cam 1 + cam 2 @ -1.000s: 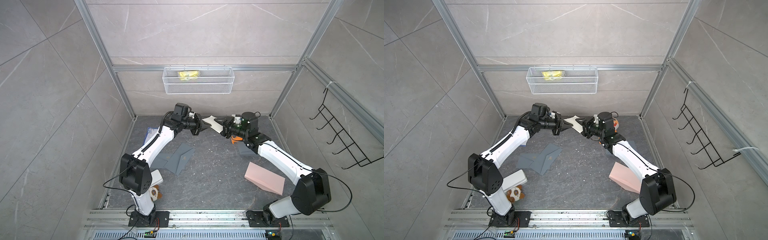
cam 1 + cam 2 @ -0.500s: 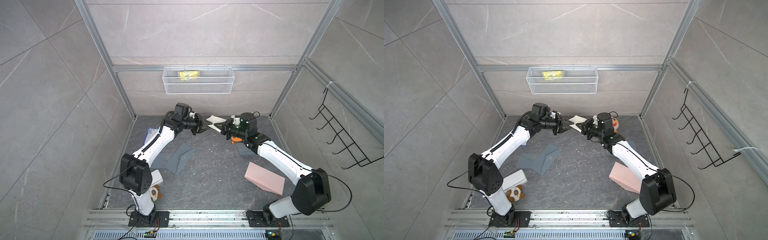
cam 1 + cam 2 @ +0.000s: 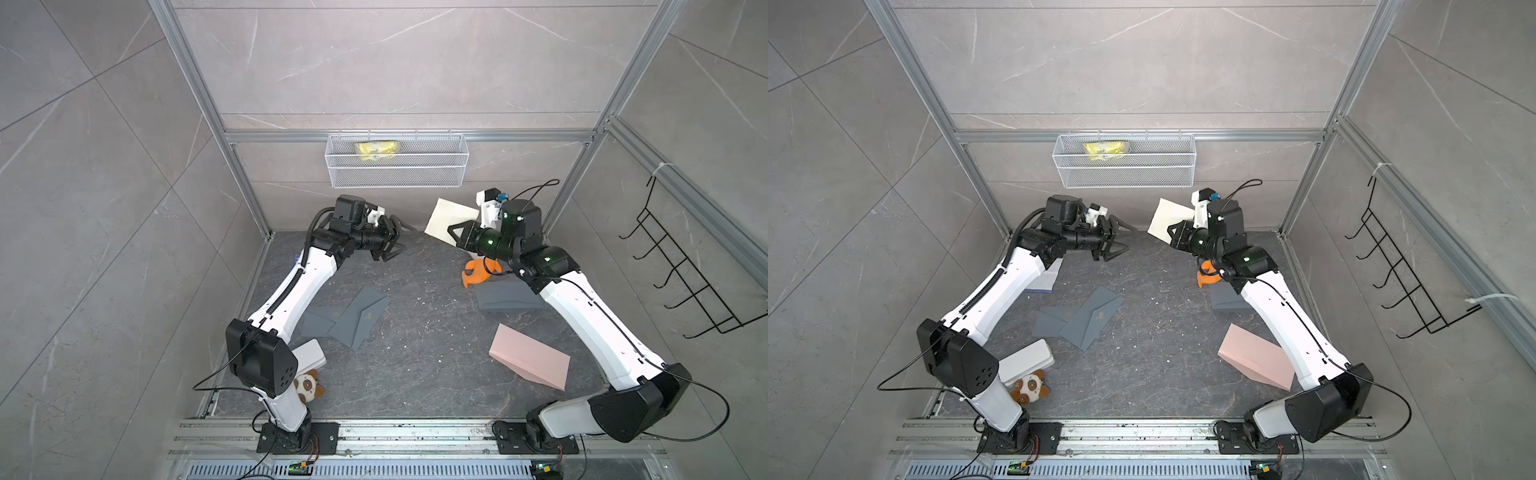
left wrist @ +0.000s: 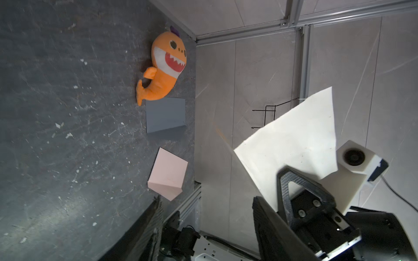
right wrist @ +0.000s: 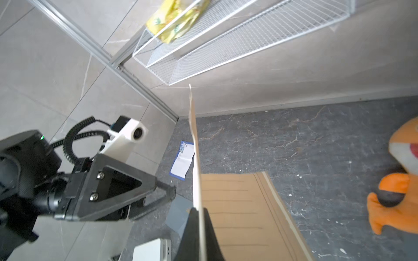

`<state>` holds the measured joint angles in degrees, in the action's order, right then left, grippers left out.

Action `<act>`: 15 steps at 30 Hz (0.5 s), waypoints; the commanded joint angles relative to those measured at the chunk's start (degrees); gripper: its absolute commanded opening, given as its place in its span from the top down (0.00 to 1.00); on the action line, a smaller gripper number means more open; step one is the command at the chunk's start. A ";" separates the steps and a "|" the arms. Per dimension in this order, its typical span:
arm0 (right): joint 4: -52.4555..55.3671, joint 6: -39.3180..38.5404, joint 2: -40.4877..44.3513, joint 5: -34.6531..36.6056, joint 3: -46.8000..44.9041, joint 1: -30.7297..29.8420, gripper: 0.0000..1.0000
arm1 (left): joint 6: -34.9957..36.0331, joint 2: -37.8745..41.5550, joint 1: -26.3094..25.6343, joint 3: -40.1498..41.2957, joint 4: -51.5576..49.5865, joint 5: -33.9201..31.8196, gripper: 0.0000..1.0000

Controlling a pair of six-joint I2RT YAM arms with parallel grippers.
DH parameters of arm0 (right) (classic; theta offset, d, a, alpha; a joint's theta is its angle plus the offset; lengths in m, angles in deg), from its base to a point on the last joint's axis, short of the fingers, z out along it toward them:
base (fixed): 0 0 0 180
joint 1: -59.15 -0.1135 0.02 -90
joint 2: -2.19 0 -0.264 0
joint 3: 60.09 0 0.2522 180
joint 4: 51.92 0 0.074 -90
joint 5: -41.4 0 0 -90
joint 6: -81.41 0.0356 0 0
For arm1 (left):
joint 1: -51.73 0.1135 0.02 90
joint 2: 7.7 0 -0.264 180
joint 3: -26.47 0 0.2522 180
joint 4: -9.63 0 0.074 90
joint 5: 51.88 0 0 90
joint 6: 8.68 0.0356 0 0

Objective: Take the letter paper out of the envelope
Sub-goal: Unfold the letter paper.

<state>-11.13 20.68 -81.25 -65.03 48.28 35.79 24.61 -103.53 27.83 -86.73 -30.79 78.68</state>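
Left arm reaches up and in from its base, wrist level, below the left end of the wire basket (image 3: 395,178) — left fingers (image 5: 149,182) spread, nothing in them. Right arm mirrors it below the basket's right end, wrist raised, right fingers (image 4: 283,189) pinching the folded cream letter paper (image 3: 451,212) by one edge, held in the air. Open grey envelope (image 3: 353,320) lies flat on the dark surface (image 3: 424,374), well forward of the basket. Orange shark plush (image 3: 478,272), second grey envelope (image 3: 505,297) and pink envelope (image 3: 530,361) sit forward of the basket's right end. Grey tiled walls, aluminium frame.
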 commanded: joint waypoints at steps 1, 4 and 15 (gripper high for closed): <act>10.81 -9.31 -3.70 -8.55 7.42 0.78 1.00 | 14.06 4.92 1.17 1.73 3.93 2.70 0.32; 15.73 -9.89 -6.71 -18.11 13.49 1.60 1.00 | 19.00 7.73 2.37 5.23 9.00 6.13 0.23; 16.83 -4.48 -11.20 -39.65 17.53 2.00 1.00 | 24.47 11.24 3.77 8.82 15.12 21.31 0.11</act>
<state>5.79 13.60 -91.50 -96.07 65.55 37.76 45.44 -93.80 31.42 -77.16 -17.83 93.43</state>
